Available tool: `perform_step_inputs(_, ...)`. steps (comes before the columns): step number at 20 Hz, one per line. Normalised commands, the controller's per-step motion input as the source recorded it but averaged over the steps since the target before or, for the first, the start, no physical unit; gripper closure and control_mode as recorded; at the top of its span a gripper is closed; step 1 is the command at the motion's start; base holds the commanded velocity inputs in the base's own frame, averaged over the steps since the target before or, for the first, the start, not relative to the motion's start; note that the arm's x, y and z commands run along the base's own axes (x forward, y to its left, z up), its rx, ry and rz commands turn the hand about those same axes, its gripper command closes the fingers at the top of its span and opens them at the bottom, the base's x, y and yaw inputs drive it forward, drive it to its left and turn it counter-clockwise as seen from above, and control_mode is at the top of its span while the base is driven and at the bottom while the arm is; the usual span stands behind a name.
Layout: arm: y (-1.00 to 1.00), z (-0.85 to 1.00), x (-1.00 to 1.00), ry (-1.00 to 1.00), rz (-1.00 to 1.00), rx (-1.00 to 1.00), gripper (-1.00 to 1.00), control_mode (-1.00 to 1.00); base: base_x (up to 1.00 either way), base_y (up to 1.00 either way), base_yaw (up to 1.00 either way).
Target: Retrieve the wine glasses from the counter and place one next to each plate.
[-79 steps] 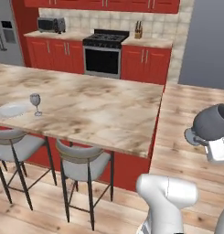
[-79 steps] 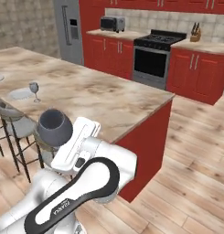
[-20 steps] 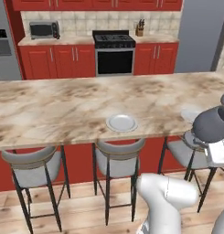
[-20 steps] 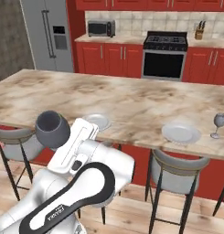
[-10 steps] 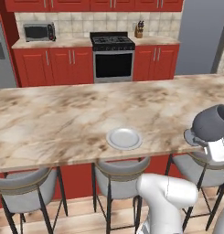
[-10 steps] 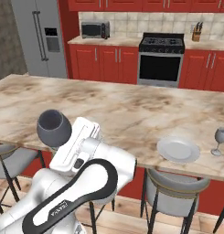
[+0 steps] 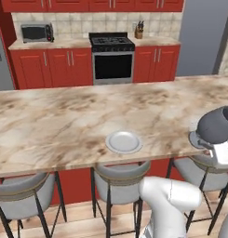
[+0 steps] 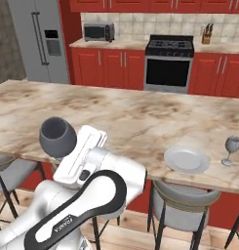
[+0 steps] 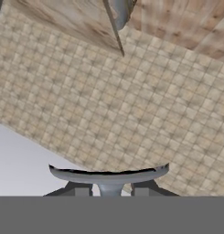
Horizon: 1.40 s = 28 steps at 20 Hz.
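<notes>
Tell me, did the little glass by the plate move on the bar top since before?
No. The small glass stands just right of the plate, near the bar top's front edge, as before. The robot's cameras drove along, so the whole picture slid.

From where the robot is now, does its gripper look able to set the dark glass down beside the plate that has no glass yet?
Probably yes. The gripper is shut on the dark glass, and the bar top around the plate looks bare, just ahead of the arm. Only stools stand between.
</notes>
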Motion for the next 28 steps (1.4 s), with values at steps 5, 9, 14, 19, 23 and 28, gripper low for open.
perform_step_inputs(5,0.00,0.00,0.00,0.00,0.00,0.00,1.00,1.00,1.00,-0.18,0.13)
perform_step_inputs(9,0.00,0.00,0.00,0.00,0.00,0.00,1.00,1.00,1.00,-0.38,0.30)
perform_step_inputs(14,0.00,0.00,0.00,0.00,0.00,0.00,1.00,1.00,0.58,-0.39,0.34)
perform_step_inputs(19,0.00,0.00,0.00,0.00,0.00,0.00,1.00,1.00,0.20,-0.13,0.22)
perform_step_inputs(23,0.00,0.00,0.00,0.00,0.00,0.00,1.00,1.00,0.33,0.00,0.03)
perform_step_inputs(28,0.00,0.00,0.00,0.00,0.00,0.00,1.00,1.00,0.54,0.00,0.01)
